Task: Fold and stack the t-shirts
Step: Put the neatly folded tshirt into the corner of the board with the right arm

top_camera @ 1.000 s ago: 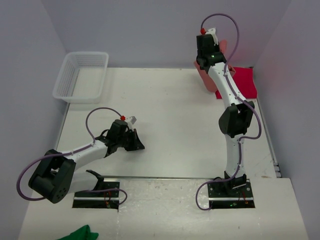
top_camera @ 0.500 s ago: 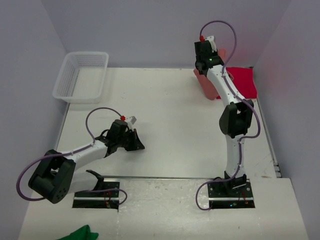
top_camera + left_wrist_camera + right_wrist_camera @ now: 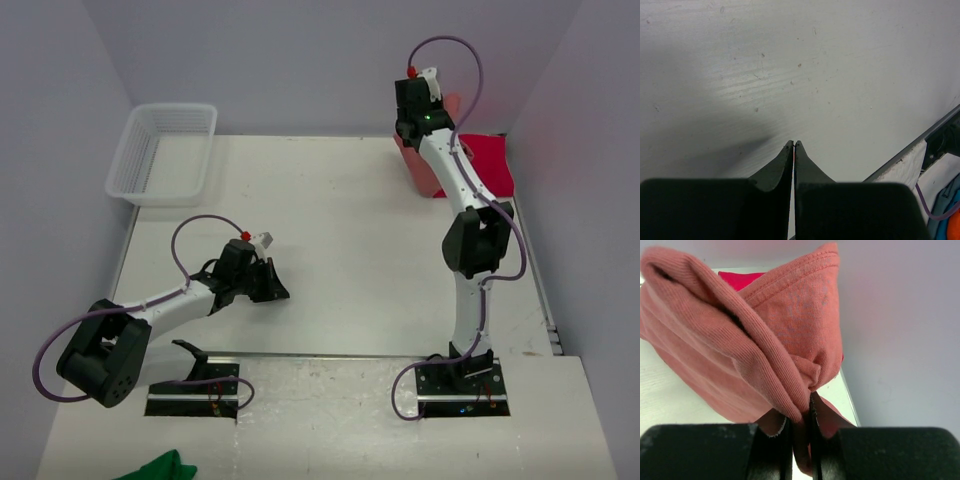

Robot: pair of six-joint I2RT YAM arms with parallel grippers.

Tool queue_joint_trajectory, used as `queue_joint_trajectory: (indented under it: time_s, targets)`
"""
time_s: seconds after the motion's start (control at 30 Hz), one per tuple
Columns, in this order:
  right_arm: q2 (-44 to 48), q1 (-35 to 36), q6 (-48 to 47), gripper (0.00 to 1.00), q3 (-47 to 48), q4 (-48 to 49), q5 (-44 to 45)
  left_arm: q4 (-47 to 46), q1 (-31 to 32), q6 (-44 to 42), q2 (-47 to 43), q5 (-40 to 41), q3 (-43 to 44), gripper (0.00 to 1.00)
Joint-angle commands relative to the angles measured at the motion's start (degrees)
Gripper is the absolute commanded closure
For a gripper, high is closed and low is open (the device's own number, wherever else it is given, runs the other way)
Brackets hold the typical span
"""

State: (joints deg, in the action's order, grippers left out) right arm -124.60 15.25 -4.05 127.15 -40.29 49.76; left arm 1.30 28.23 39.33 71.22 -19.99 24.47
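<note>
1. White tabletop with pale lilac walls on three sides. Against the view half a second earlier, the right arm's wrist has swung slightly toward 3 o'clock at the far right corner, and the cloth hanging from it has shifted the same way. The left arm shows no change of position.
2. Right gripper: fingers pinched on a bunched fold of the large dusty salmon-red cotton t-shirt. The fold is held up off the table. The rest of the garment drapes down to the surface at 1 o'clock.
3. Brighter crimson red cotton t-shirt: lies flat on the table in the 2 o'clock corner, just beside the salmon one on its 3 o'clock side. Whether the two touch cannot be told.
4. Left gripper: fingers pressed together tip to tip, low over bare table at 8 o'clock. Contact with the surface cannot be told.
5. White plastic lattice basket: sits in the 10 o'clock corner, well apart from both arms. The light surface beneath shows through its lattice floor.
6. Small green cloth: lies on the near shelf at 7 o'clock, cut off by the frame edge, well apart from both shirts.
7. Obstruction: in the top view the right forearm and its purple cable cross over both shirts. They hide the line where the garments meet, and the wrist hides the gripper's fingers.
</note>
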Motion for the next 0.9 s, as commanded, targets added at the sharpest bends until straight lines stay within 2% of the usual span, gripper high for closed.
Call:
queue_joint_trajectory:
  time_s: [0.0,0.33,0.87]
  targets:
    - [4.4,-0.7,1.1,1.0,0.4,1.4,3.2,-2.2,0.3,-1.0,-0.9,-1.0,-0.8,0.99]
    - [4.6,-2.1,3.2,1.0,-2.2,1.1,3.2,-2.2,0.3,-1.1,-0.9,-1.1,-0.9,0.98]
    - [-3.9,-9.0,3.6,1.0,1.2,1.1,1.1,-3.0,0.4,-0.9,0.8,-1.6,-2.1,0.98]
